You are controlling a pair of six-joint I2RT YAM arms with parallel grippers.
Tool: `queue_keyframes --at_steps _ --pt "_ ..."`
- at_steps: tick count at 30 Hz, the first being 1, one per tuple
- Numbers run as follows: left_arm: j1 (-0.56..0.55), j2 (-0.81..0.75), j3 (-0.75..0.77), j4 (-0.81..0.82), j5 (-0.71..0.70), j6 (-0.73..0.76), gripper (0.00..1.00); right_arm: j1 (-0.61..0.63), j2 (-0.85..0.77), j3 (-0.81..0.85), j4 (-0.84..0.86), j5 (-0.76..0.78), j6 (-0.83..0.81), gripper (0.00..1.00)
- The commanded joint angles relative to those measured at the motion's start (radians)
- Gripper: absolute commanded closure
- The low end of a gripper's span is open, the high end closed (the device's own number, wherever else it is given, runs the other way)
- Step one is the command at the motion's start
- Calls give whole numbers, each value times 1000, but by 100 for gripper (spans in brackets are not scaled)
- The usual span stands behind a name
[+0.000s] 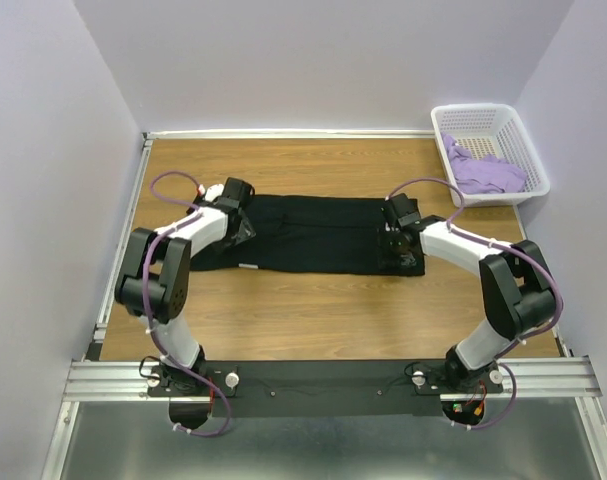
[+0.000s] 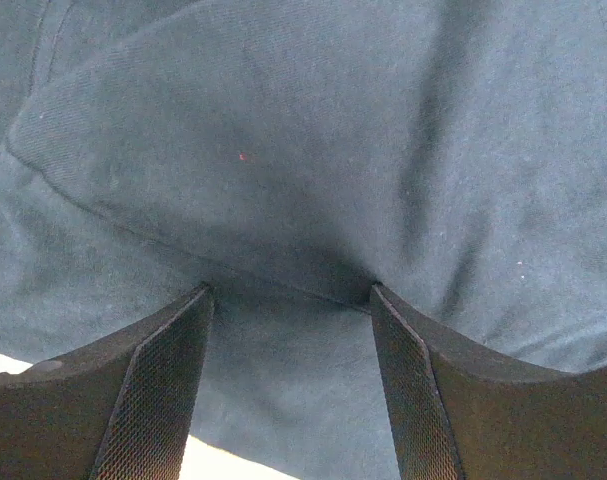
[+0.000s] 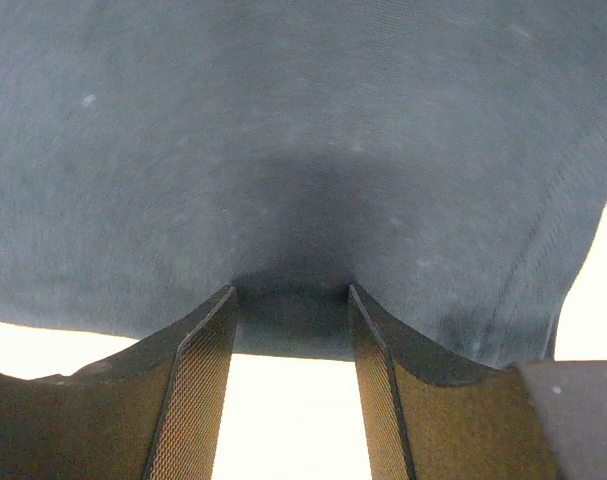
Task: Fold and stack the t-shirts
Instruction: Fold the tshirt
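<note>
The black t-shirt (image 1: pixel 313 235) lies folded into a long strip across the middle of the wooden table. My left gripper (image 1: pixel 240 228) is down on its left end, and my right gripper (image 1: pixel 395 245) is down on its right end. In the left wrist view the left gripper (image 2: pixel 290 292) is open, its tips pressed onto the black cloth (image 2: pixel 303 150). In the right wrist view the right gripper (image 3: pixel 291 292) is open, and the shirt's edge (image 3: pixel 293 330) lies between its fingers. The lavender t-shirt (image 1: pixel 488 172) lies crumpled in the basket.
A white lattice basket (image 1: pixel 503 118) stands at the back right corner of the table. Bare wood (image 1: pixel 313 315) lies between the black shirt and the arm bases. Walls close in the table at the left, back and right.
</note>
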Motion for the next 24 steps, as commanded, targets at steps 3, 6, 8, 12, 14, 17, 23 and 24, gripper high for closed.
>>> queue_keyframes --at_steps 3,6,8,12,14,17,23,24 --pt "5 231 184 6 41 110 28 140 30 -45 -186 -215 27 43" --pt "11 344 327 -40 38 165 28 297 59 -38 -268 -270 45 41" --pt "11 398 455 -57 56 199 28 430 73 -27 -283 -313 65 38" --pt "11 556 687 -116 95 274 27 608 116 91 -334 -297 108 33" --pt "11 592 807 -123 80 310 25 656 146 206 -351 -315 79 33" --pt "13 630 940 -121 60 368 23 675 154 333 -372 -324 48 32" --pt "9 483 926 -120 37 350 15 615 68 368 -423 -34 53 23" --pt "6 443 895 -100 29 334 15 592 35 354 -423 -20 50 22"
